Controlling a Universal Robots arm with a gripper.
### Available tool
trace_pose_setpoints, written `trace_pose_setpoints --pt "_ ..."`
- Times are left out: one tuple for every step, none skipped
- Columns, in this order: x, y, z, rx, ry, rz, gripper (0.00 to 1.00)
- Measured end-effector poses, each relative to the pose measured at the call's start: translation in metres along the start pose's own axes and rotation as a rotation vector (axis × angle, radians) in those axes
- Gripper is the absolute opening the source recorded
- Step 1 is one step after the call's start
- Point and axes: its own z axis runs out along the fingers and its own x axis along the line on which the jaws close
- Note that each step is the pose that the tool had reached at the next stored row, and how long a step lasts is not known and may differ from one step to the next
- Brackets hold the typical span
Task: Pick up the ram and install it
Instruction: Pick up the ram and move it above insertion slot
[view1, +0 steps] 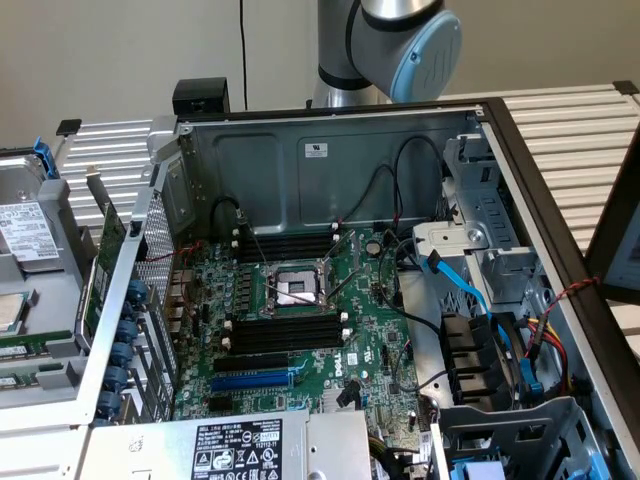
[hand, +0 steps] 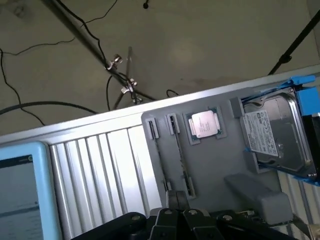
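Open computer case on the slatted bench, with the robot arm standing behind its far wall. Motherboard exposed; the long black memory slots beside the socket look unfilled. In the wrist view, a grey parts tray carries a hard drive, then a processor chip, then the ram, two thin sticks on edge in their grooves. Gripper has its fingers pressed together, holding nothing, near the sticks' ends. Judgement: pick-up not yet made, and installation is all to do.
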Motion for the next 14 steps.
trace_pose_setpoints --pt "0.0000 0.0000 0.0001 0.0001 0.0009 -0.018 0.11" --pt "0.0000 0.0000 0.0001 0.0002 0.0018 -0.036 0.11" --pt "0.0000 0.0000 0.0002 0.0004 0.0027 -0.054 0.11" --pt "0.0000 0.0000 0.0003 0.0005 0.0035 -0.072 0.11" --pt "0.0000 0.0000 0.0003 0.0006 0.0045 -0.090 0.11" --pt "0.0000 0.0000 0.0004 0.0007 0.0054 -0.108 0.11" --pt "0.0000 0.0000 0.0005 0.0008 0.0064 -0.127 0.11" --pt "0.0000 0.0000 0.0005 0.0009 0.0072 -0.144 0.11" --pt "0.0000 0.0000 0.0007 0.0011 0.0081 -0.164 0.11" --pt "0.0000 0.0000 0.0007 0.0012 0.0091 -0.182 0.11" --pt "0.0000 0.0000 0.0007 0.0012 0.0101 -0.200 0.11" --pt "0.0000 0.0000 0.0009 0.0014 0.0109 -0.217 0.11" --pt "0.0000 -0.0001 0.0009 0.0015 0.0119 -0.236 0.11" --pt "0.0000 0.0000 0.0010 0.0016 0.0128 -0.254 0.11"
